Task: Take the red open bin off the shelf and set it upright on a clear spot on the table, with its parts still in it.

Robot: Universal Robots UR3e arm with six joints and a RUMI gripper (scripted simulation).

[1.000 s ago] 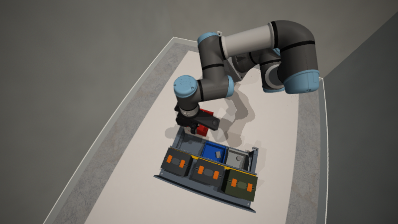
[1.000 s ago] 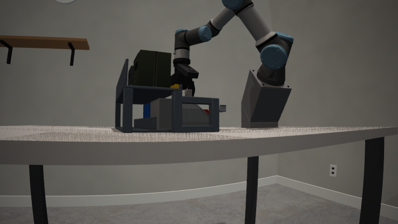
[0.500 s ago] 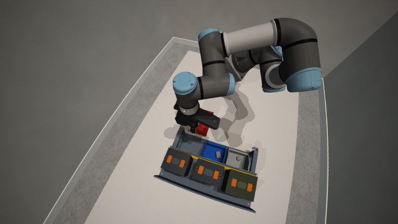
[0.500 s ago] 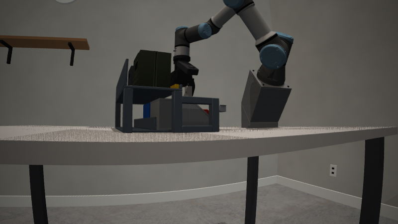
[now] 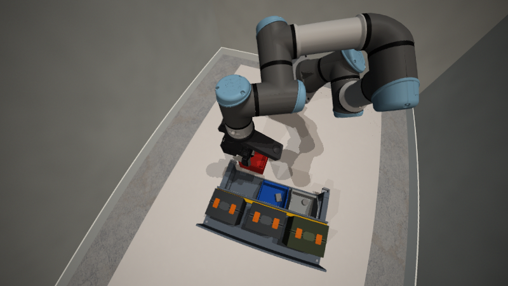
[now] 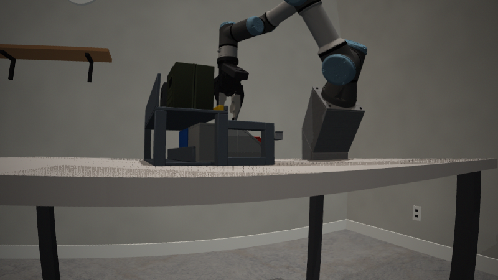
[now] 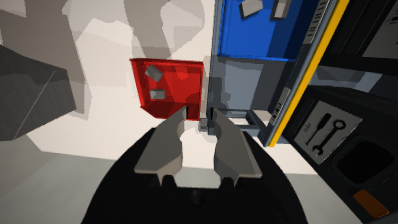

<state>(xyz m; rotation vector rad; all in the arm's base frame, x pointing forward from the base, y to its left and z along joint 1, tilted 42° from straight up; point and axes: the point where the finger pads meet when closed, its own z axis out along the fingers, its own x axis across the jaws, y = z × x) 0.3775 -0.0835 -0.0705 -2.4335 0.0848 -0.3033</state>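
The red open bin (image 5: 260, 164) (image 6: 257, 139) (image 7: 170, 92) stands upright on the table (image 5: 170, 248) just behind the dark grey shelf (image 5: 230, 174) (image 6: 221, 135), by its left end. Two small grey parts (image 7: 152, 74) lie inside the bin. My gripper (image 5: 245, 156) (image 6: 231, 111) (image 7: 199, 107) hangs above the bin's shelf-side wall, clear of it. Its fingers stand narrow with a small gap, and nothing is between them. In the side view the shelf hides most of the bin.
In the shelf's lower tier sit a blue bin (image 5: 270, 192) (image 7: 260, 35) with parts and a grey bin (image 5: 301, 203). Three closed toolboxes (image 5: 225, 206) (image 5: 264, 220) (image 5: 306, 236) stand along its front. The robot base (image 6: 330, 129) stands behind the shelf.
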